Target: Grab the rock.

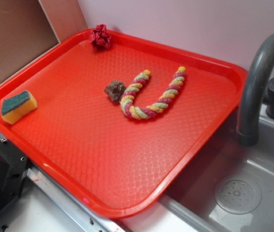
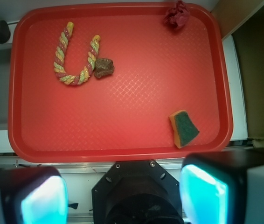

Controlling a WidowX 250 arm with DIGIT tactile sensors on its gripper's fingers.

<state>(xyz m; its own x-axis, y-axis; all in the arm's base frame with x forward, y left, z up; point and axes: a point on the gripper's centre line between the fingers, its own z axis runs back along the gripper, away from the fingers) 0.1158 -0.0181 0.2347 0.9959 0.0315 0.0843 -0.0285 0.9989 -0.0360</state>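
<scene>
Red tray [image 2: 122,135], rock [image 2: 104,67] far from parted claw [image 2: 125,193]

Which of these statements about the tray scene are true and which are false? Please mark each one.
1. The rock lies against one arm of the rope. True.
2. The gripper is shut on the rock. False: it is open and holds nothing, away from the rock.
3. The sponge lies near a corner of the tray. True.
4. The red ball sits inside the rope's curve. False: it lies at the tray's rim, apart from the rope.
5. The rope is straight. False: it is bent into a U.
</scene>
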